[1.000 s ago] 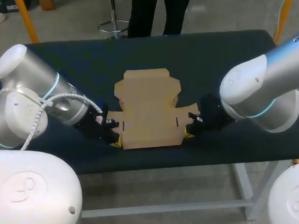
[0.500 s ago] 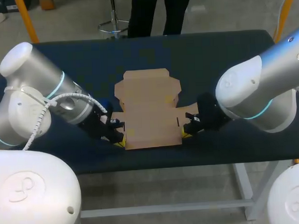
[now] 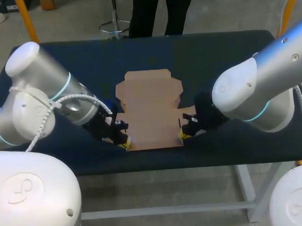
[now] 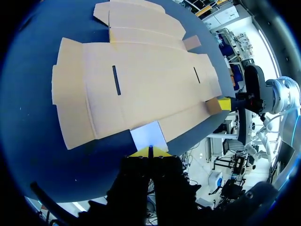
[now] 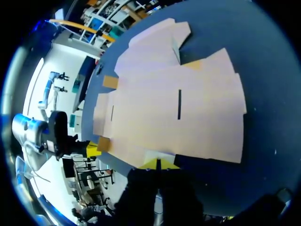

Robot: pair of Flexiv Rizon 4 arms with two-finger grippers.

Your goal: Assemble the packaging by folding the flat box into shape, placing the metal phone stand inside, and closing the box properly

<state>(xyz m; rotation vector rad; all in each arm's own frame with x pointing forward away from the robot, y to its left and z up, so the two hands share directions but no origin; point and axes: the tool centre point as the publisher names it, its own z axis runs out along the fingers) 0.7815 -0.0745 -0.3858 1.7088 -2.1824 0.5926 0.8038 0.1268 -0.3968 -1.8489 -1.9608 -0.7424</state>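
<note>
A flat brown cardboard box blank (image 3: 150, 105) lies in the middle of the dark table, with the lid panel on the far side. My left gripper (image 3: 125, 143) is shut at the blank's near left corner. In the left wrist view its yellow tips (image 4: 150, 151) are pressed together against the edge of a small corner tab (image 4: 149, 135). My right gripper (image 3: 184, 135) is shut at the near right corner, its tips (image 5: 157, 163) meeting a like tab (image 5: 156, 155). Each wrist view shows the other gripper (image 4: 225, 104) (image 5: 92, 150) beside the opposite tab. No phone stand is in view.
The dark blue table (image 3: 228, 54) has bare cloth all round the blank. Its front edge runs close behind both grippers. Both arms come in low from the sides.
Both grippers have slid inward along the front edge towards the blank's near corners. The blank's outer side flaps now look narrower from above.
</note>
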